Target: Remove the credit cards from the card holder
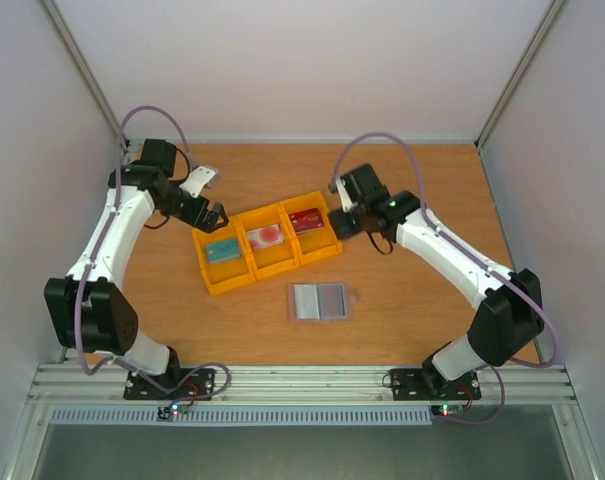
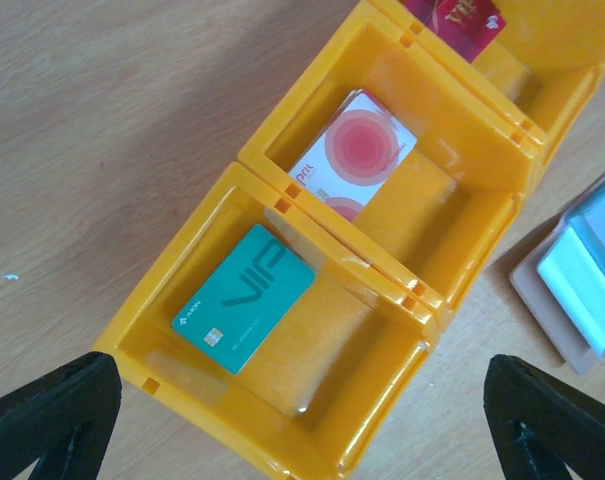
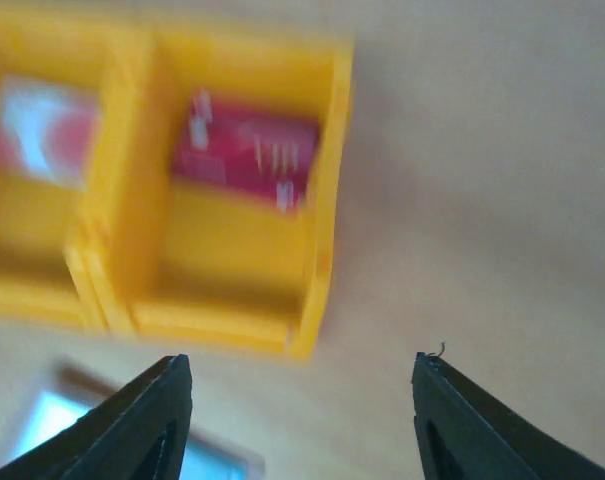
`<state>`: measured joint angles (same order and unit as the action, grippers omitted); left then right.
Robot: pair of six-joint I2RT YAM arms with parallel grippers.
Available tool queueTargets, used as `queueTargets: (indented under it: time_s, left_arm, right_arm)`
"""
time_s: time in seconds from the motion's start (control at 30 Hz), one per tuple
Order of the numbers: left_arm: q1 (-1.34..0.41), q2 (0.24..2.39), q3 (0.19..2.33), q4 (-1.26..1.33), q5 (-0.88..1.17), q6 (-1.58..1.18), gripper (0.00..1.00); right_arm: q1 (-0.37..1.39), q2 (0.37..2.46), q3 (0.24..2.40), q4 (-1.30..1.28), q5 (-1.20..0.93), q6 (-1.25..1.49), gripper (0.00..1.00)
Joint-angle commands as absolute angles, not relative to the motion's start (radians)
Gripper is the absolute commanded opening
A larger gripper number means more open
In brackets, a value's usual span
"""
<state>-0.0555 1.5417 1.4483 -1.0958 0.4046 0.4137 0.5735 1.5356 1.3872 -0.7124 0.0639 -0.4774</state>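
Overhead: a yellow tray (image 1: 228,286) holds the teal card (image 1: 221,250), pink card (image 1: 265,237) and red card (image 1: 307,220), one per compartment. The holder (image 1: 318,301) lies open just in front of the tray and looks empty.

Left wrist: the left gripper (image 2: 302,370) is spread wide and empty above the teal card's bay.

Right wrist, blurred: the right gripper (image 3: 300,360) is parted and empty beside the red card's bay. Likely step: backing off. Its fingers are already well above the tray wall.
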Motion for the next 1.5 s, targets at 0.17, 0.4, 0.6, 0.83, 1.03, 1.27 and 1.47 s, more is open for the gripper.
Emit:
queueTargets:
  time_s: [0.17, 0.4, 0.6, 0.83, 1.03, 1.27, 1.47]
  left_arm:
    - [-0.053, 1.384, 1.396, -1.122, 0.526, 0.380, 0.99]
    - [-0.125, 1.189, 1.359, -1.205, 0.626, 0.363, 0.98]
    - [-0.383, 1.118, 1.197, -1.193, 0.551, 0.358, 0.97]
    - [-0.502, 1.182, 1.093, -1.143, 0.522, 0.419, 0.87]
    - [-0.549, 1.177, 0.976, -1.166, 0.571, 0.899, 0.85]
    - [-0.599, 1.096, 0.617, -0.514, 0.683, 1.471, 0.95]
    - [-0.609, 1.222, 0.555, -0.288, 0.680, 1.573, 0.99]
  right_arm:
    - [0.607, 1.440, 0.989, -0.762, -0.055, -0.159, 0.75]
    - [0.607, 1.457, 0.859, -0.669, -0.071, -0.132, 0.60]
    - [0.612, 1.427, 0.781, -0.626, -0.074, -0.111, 0.58]
    - [0.700, 1.309, 0.840, -0.767, 0.034, -0.073, 0.55]
    - [0.710, 1.262, 0.819, -0.692, -0.129, -0.006, 0.49]
    - [0.701, 1.405, 0.864, -0.578, -0.271, 0.035, 0.50]
    - [0.695, 1.481, 0.872, -0.632, -0.242, 0.080, 0.48]
